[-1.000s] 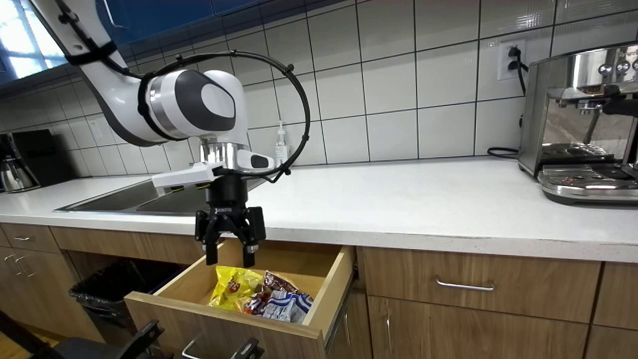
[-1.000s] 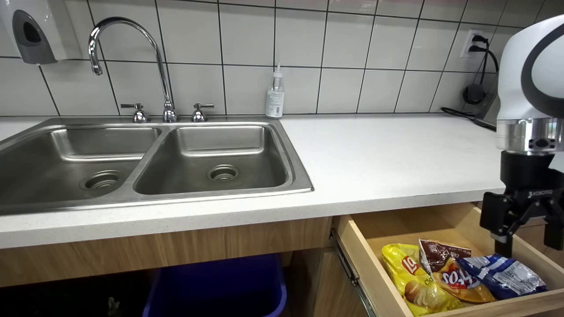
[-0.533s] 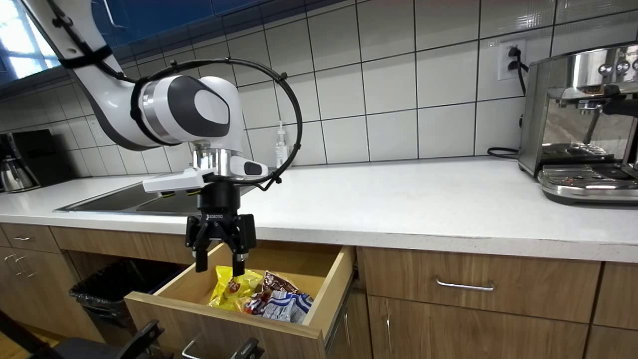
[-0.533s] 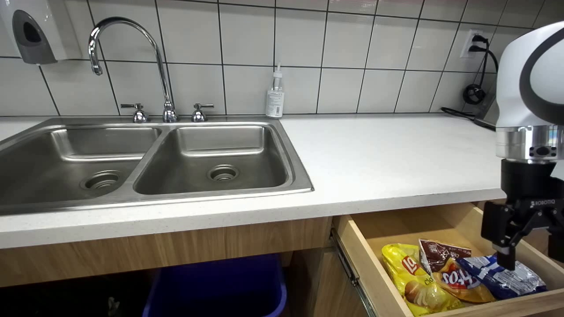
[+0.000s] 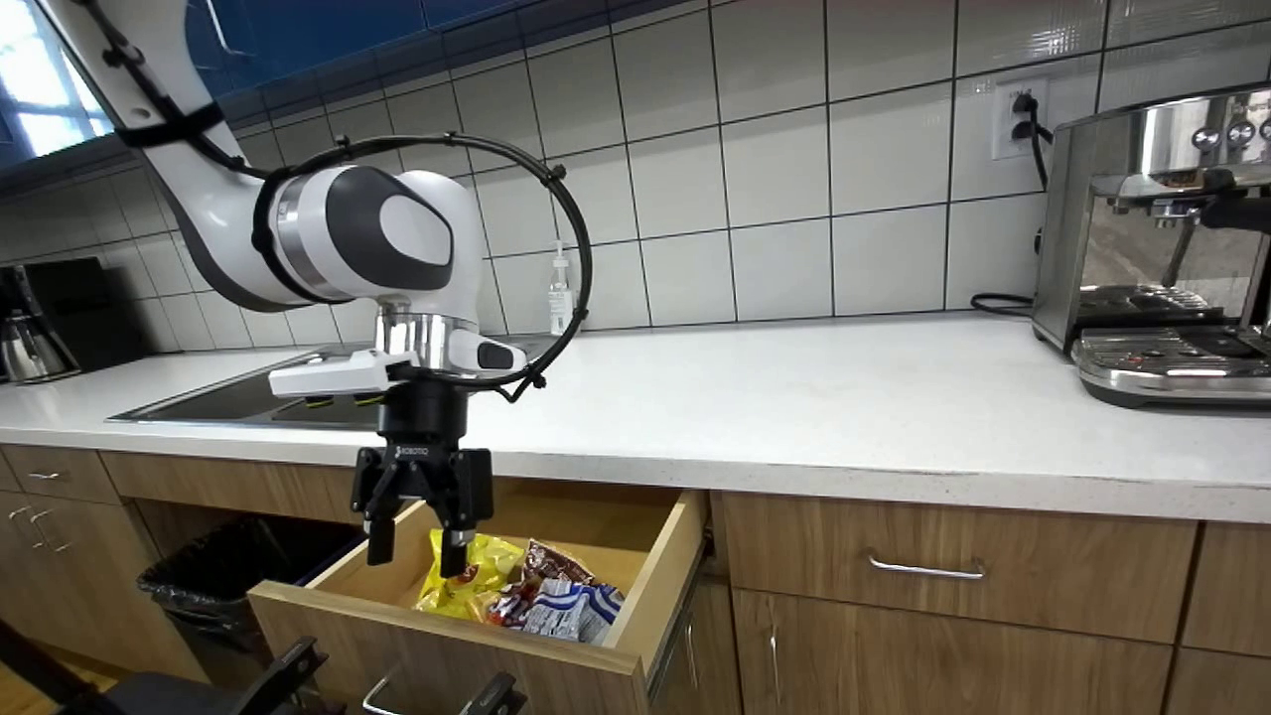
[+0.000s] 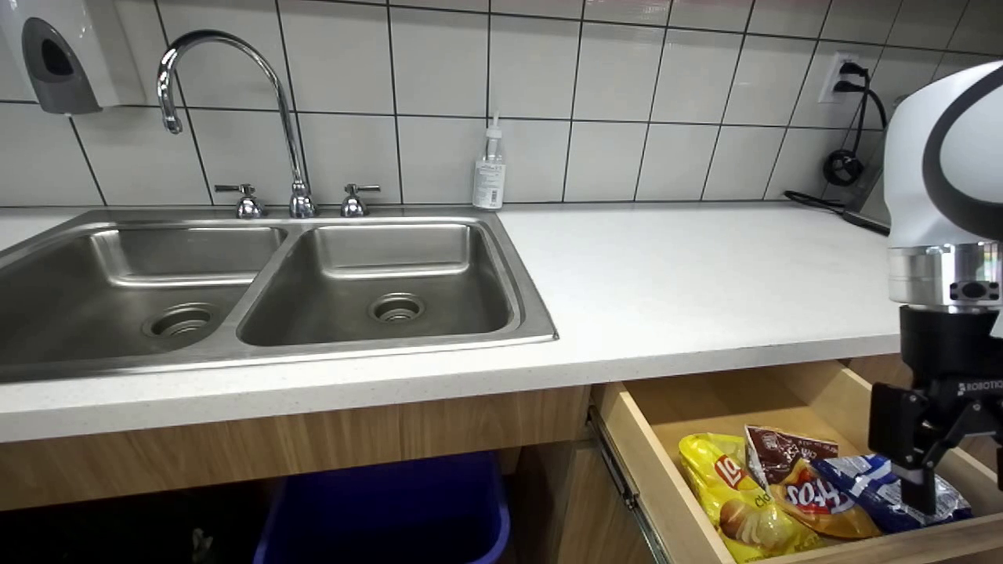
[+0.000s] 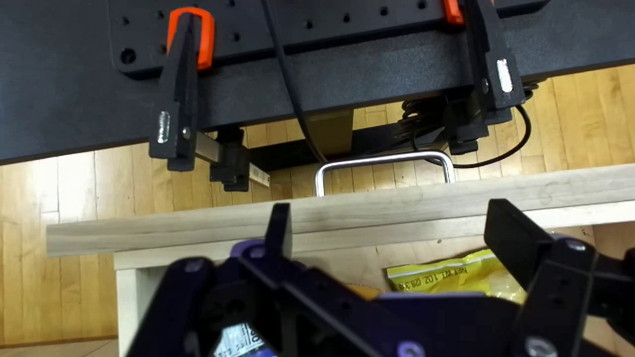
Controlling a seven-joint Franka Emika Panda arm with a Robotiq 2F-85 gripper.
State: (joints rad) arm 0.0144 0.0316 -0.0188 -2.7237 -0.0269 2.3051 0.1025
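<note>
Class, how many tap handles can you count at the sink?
2. In an exterior view, one tap handle stands left of the curved faucet in the picture, another tap handle right of it; none appears hidden there.

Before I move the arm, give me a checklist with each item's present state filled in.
1. Gripper open, nothing held: ok.
2. Drawer pulled out beneath it: ok.
3. Yellow bag and blue bag lying inside the drawer: ok.
4. Drawer handle free of the gripper: ok, apart in the wrist view.
5. Height above the drawer front: cannot tell.
6. Whole gripper visible in both exterior views: not ok, the frame edge cuts it off in an exterior view.
</note>
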